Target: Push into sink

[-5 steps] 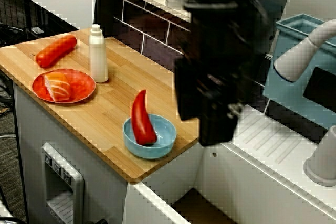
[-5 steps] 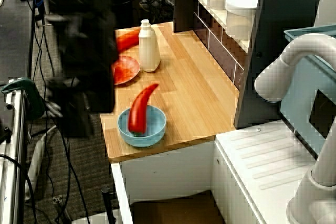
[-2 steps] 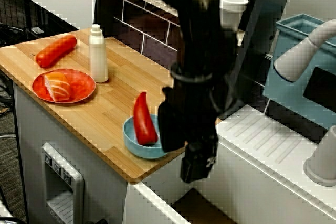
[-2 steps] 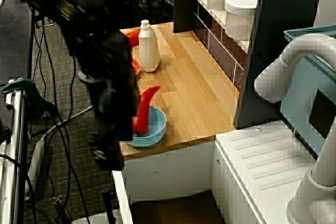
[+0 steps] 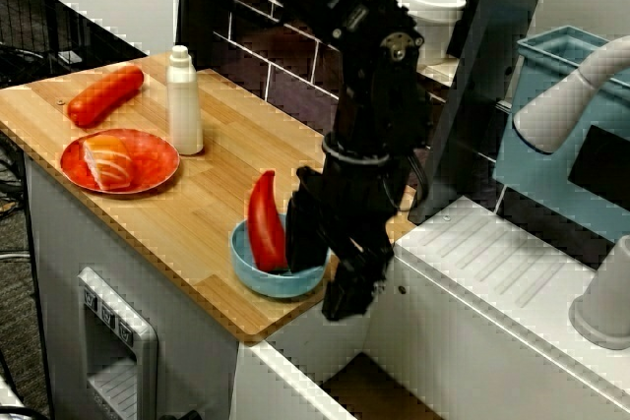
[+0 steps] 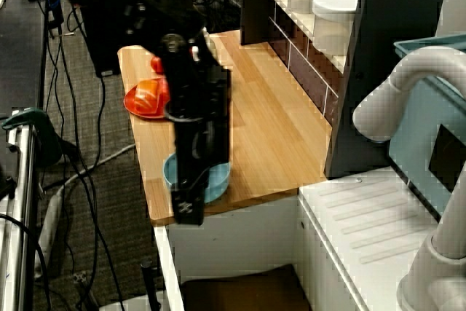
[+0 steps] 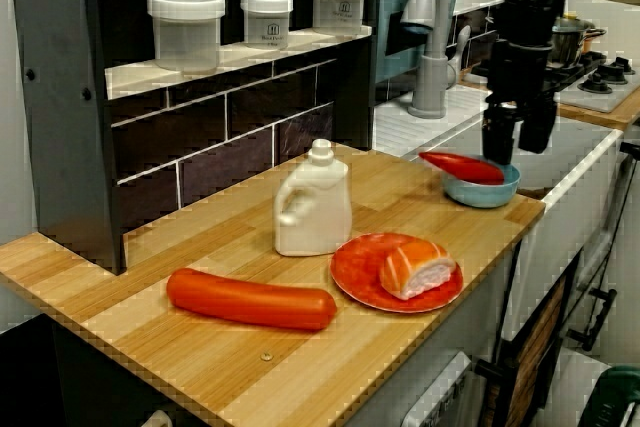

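A blue bowl [image 5: 268, 277] with a red pepper [image 5: 263, 233] leaning in it stands at the wooden counter's corner beside the sink. It also shows in the side view [image 6: 216, 180] and the front view [image 7: 484, 189]. My black gripper [image 5: 345, 287] hangs low against the bowl's sink-side rim. In the front view [image 7: 519, 142] its two fingers [image 7: 497, 132] stand apart with nothing between them. The sink [image 5: 285, 378] lies below the counter edge, with white walls and a brownish floor [image 6: 240, 289].
A white bottle [image 5: 184, 100], a red plate [image 5: 148, 154] with a salmon piece and a long red sausage [image 5: 105, 93] are on the counter's left. Jars [image 5: 430, 9] stand on the dark shelf. The teal crate [image 5: 556, 115], grey faucet [image 5: 581, 95] and ribbed drainboard [image 5: 512, 263] are at the right.
The arm has swung down from close to the cameras and now reaches to the bowl's sink side at counter height. The bowl and pepper have barely shifted.
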Controlling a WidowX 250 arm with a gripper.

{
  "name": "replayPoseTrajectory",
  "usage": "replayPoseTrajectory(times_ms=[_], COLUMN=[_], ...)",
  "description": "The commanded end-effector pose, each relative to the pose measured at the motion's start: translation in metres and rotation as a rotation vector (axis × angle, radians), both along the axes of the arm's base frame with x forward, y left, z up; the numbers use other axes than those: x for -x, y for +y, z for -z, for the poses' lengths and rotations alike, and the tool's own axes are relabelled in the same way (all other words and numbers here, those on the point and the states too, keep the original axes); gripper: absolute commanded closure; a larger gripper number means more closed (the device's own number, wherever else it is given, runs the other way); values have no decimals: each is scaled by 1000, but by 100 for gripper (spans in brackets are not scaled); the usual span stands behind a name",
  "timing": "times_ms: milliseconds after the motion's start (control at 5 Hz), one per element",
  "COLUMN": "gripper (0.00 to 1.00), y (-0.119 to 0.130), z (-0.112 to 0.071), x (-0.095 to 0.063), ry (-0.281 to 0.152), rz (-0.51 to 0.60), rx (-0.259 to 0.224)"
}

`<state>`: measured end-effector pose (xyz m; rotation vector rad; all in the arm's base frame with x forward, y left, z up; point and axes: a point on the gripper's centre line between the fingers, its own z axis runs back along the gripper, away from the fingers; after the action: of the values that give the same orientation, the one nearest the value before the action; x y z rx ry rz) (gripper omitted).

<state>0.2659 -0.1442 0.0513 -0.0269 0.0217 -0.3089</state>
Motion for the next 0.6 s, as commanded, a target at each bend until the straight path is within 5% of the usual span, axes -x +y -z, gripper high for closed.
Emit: replayPoseTrajectory(times_ms=[0, 400], gripper=[0, 0], y=[20, 31], z=[-46, -70], x=[-13, -18], ry=[13, 48], rz=[-25, -35], rx=[118, 153])
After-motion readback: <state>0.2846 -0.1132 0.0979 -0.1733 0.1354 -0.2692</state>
